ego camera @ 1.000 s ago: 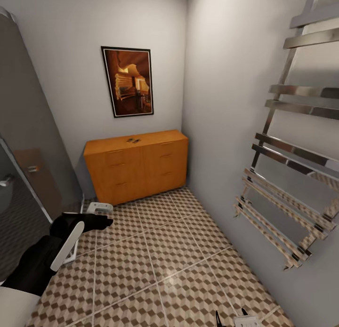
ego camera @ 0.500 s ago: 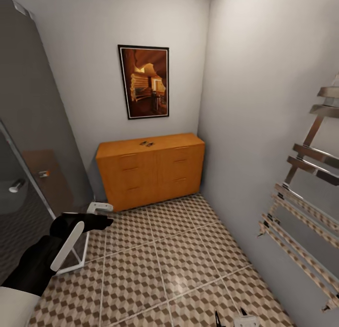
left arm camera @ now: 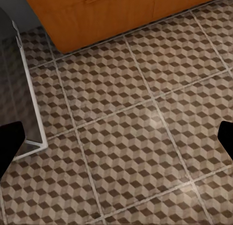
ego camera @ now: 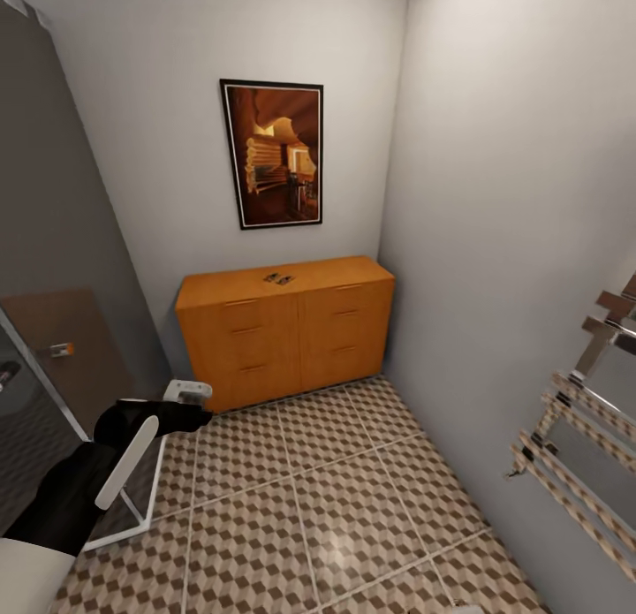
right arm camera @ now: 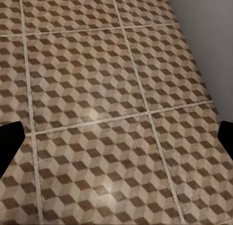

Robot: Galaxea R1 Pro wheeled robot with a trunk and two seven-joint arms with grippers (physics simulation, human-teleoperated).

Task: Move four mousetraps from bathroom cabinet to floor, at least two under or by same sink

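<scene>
The orange-brown cabinet (ego camera: 287,331) stands against the far wall, all its drawers shut. On its top lie two small mousetraps (ego camera: 279,278), close together; any others are out of view. The cube-patterned bathroom floor (ego camera: 318,490) spreads from the cabinet toward me. My left gripper (ego camera: 196,402) hangs over the floor, short of the cabinet's left end. In the left wrist view its fingers (left arm camera: 9,147) are spread wide with nothing between them, above the floor (left arm camera: 121,113) and the cabinet's lower edge (left arm camera: 97,11). My right gripper (right arm camera: 116,140) is open and empty over the floor tiles (right arm camera: 97,89).
A dark glass shower enclosure (ego camera: 53,269) with a white floor frame (ego camera: 146,499) lines the left side. A chrome towel rail (ego camera: 574,420) juts from the right wall. A framed picture (ego camera: 274,155) hangs above the cabinet. A grey wall (right arm camera: 208,35) borders the tiles.
The whole picture has shifted: the camera turned and came nearer, so the cabinet sits more central and the towel rail has slid off to the right. The left arm holds its pose.
</scene>
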